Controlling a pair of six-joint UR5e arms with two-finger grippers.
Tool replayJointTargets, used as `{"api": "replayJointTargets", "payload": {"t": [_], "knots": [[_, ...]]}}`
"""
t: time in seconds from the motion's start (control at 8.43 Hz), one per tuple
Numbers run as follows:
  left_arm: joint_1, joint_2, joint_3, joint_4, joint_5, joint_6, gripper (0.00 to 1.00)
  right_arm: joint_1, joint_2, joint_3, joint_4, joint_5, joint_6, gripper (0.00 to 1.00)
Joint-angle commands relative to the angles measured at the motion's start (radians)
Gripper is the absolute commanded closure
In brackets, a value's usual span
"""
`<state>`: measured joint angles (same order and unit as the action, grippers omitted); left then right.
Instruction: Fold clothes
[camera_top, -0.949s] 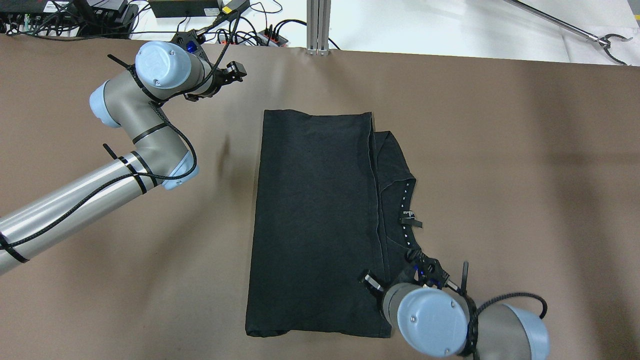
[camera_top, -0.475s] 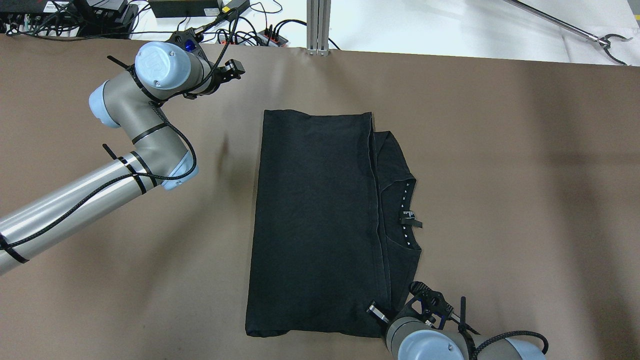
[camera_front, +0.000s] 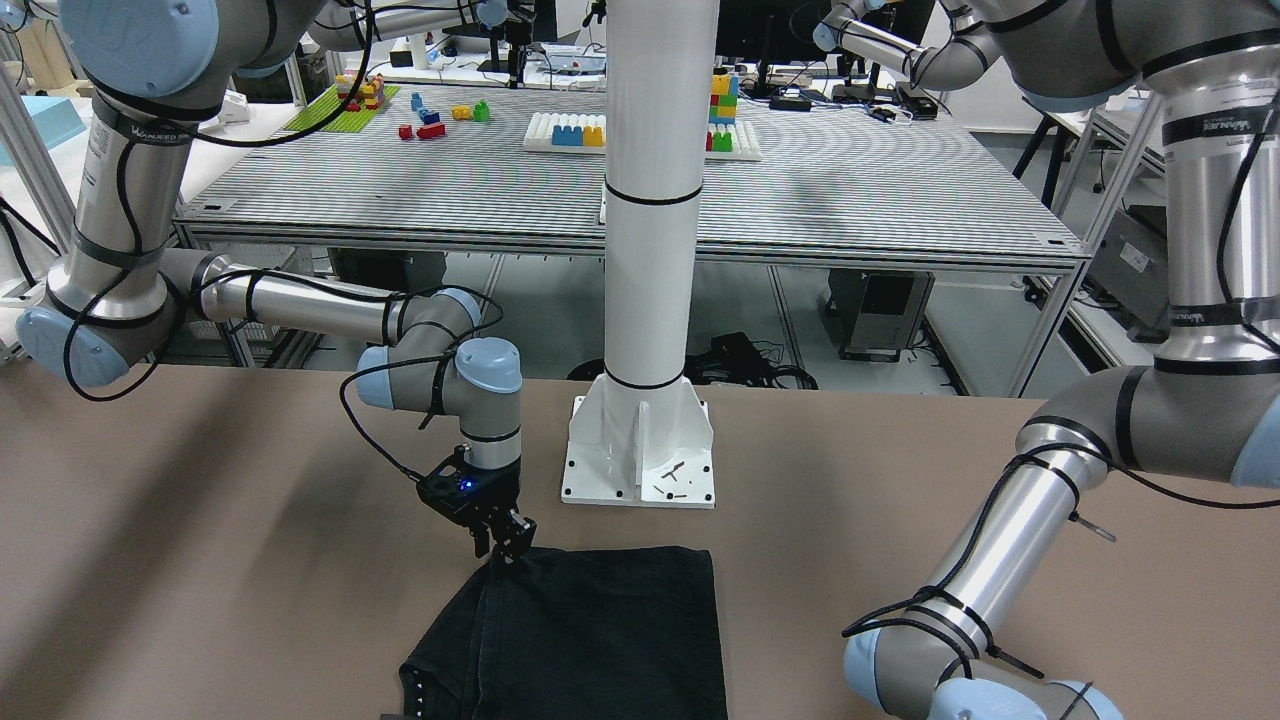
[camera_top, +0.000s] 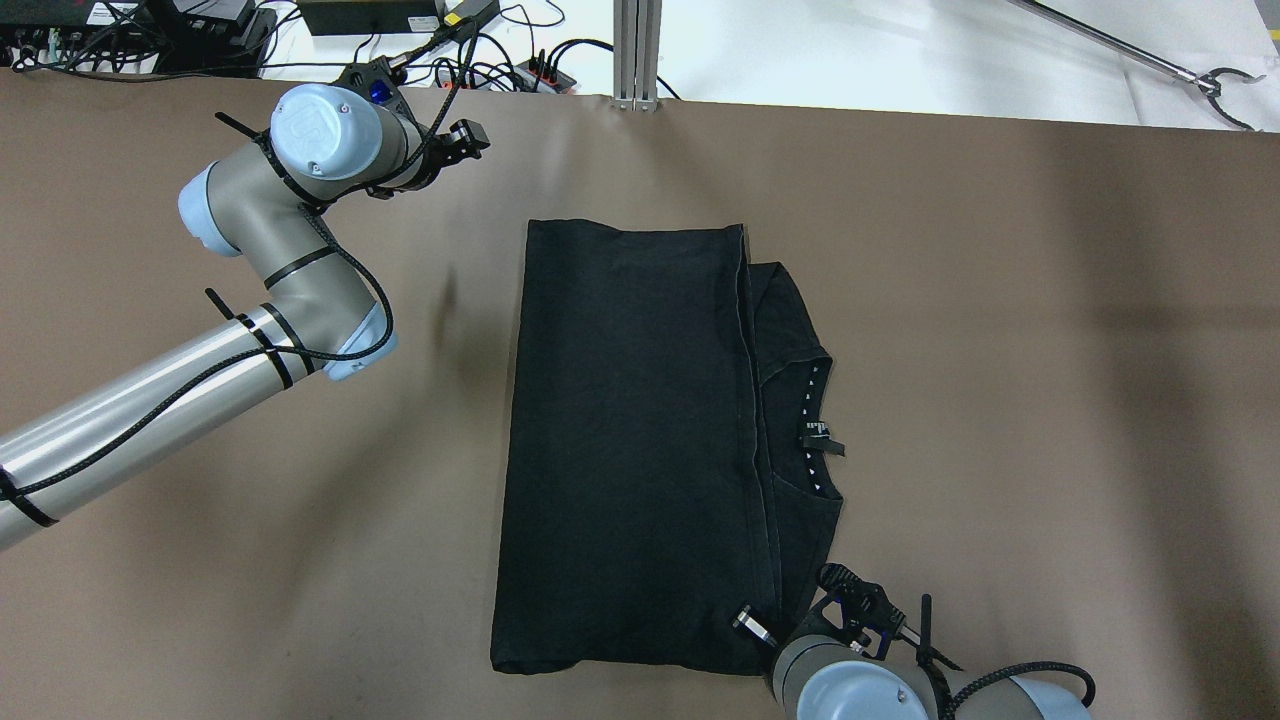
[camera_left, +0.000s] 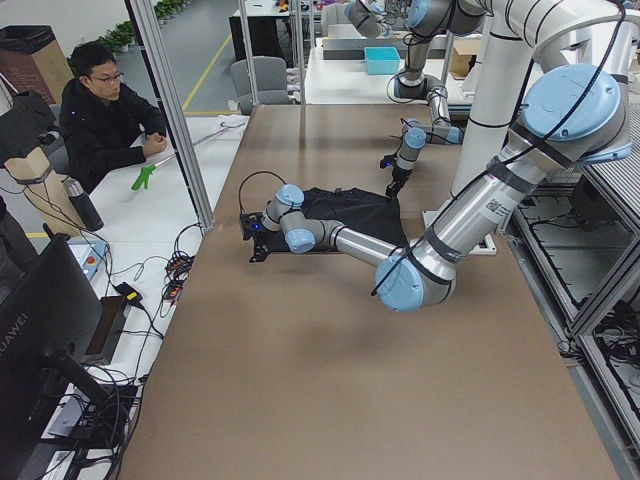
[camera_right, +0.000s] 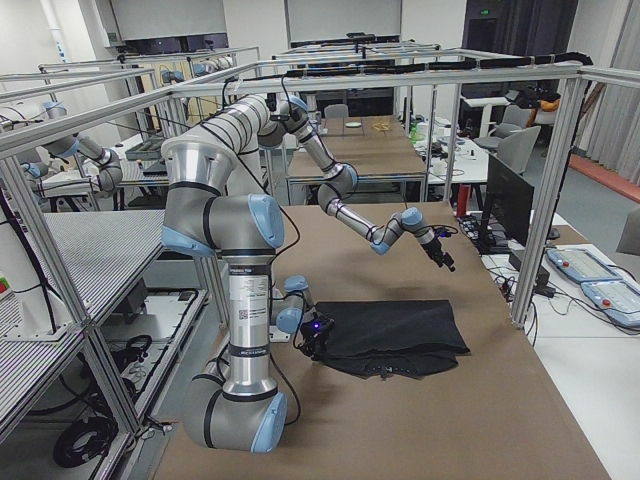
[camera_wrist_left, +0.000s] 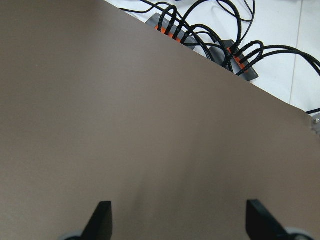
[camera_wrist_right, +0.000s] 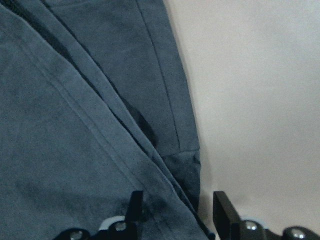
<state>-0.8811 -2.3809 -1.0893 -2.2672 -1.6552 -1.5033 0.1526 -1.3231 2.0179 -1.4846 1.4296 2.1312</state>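
We start on the left. The left fingers (camera_right: 444, 256) hang over the far part of the brown desk (camera_top: 1000, 300). They are spread wide. Between them we see only bare desk, so they hold nothing. Past their tips, just off the edge of the desk, there is a power strip (camera_wrist_left: 249, 73) with black wires plugged into it.

Next comes the black cloth (camera_top: 630, 430). It lies flat on the desk, well away from the left fingers and off to their right. It is folded. One big smooth layer is on top. A thinner part pokes out from under it, on the side nearer the right fingers. On that thinner part we see a small tag (camera_top: 818, 432) and a row of tiny white dots.

Last come the right fingers (camera_front: 505, 542). They point down at the corner of the cloth closest to the robot. They are apart, but not as wide as the left ones. One finger is over the cloth and the other is over bare desk. The hemmed edge of the cloth runs under the gap between them. The cloth there lies flat. We cannot tell if the tips touch it.
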Motion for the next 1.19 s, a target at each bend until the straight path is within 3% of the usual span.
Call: {"api": "replayJointTargets", "payload": {"t": [0.0, 0.71, 1.07], "knots": [[0.001, 0.0, 0.0, 0.0, 0.0, 0.0, 0.06, 0.001, -0.001, -0.001, 0.003, -0.003, 0.003, 0.53], [0.001, -0.001, -0.001, 0.0, 0.002, 0.0, 0.06, 0.001, -0.005, -0.008, 0.001, -0.005, 0.007, 0.56], [0.001, 0.0, -0.001, 0.0, 0.003, 0.0, 0.06, -0.001, -0.004, -0.013, 0.003, -0.005, 0.013, 0.63]]}}
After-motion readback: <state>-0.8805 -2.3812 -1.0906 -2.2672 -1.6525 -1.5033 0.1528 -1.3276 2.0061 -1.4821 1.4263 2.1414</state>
